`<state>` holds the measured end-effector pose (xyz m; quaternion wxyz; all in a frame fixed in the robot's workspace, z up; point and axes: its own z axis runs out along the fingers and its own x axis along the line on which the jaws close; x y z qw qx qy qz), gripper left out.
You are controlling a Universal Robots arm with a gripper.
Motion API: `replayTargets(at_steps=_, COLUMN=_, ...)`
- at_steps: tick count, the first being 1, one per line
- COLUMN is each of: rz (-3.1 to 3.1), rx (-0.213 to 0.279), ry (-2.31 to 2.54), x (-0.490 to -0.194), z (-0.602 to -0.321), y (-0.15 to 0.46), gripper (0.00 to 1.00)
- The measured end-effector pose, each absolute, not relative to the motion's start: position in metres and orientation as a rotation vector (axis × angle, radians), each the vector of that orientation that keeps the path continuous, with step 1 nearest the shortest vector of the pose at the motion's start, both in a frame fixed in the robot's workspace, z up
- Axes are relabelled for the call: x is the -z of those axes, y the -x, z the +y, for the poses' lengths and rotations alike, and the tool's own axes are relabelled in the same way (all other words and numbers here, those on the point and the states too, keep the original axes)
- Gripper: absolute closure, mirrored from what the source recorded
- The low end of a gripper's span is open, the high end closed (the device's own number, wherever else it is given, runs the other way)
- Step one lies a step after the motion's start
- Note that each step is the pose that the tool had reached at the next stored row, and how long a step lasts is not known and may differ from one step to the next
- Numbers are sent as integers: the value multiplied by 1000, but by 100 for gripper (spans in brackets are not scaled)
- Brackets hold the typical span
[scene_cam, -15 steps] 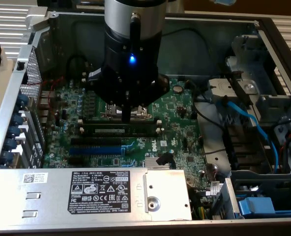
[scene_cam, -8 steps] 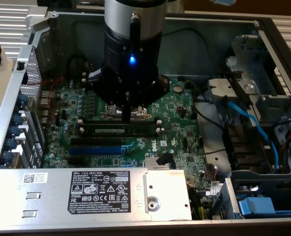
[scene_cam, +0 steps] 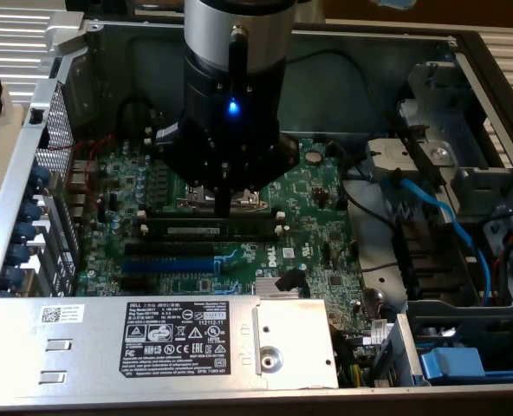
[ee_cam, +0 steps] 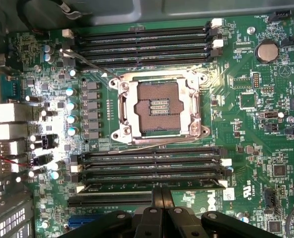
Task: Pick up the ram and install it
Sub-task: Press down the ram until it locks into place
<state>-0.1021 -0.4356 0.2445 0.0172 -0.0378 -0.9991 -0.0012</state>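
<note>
Open computer case [scene_cam: 464, 52] under my cameras, green motherboard [scene_cam: 317, 186] lying flat inside. Exterior view: arm hangs over the board's middle, gripper [scene_cam: 224, 206] low over the black slots. Jaws pressed together, nothing between them. Ram [scene_cam: 213, 230] sits lengthwise in a black slot directly beneath the fingertips. Wrist view: ram [ee_cam: 147, 187] just ahead of the closed fingers [ee_cam: 168, 198], beside the CPU socket [ee_cam: 158, 105].

A green printed circuit motherboard [ee_cam: 246, 74] lies flat in an open grey metal computer case [scene_cam: 369, 43], carrying long black memory slots [ee_cam: 142, 42] and a silver-framed processor socket [ee_cam: 157, 106].
</note>
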Motion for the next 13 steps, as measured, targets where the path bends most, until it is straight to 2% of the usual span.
replayTargets(at_steps=13, rz=-3105, rx=4, ry=128, x=-244, z=-438, y=102, gripper=90)
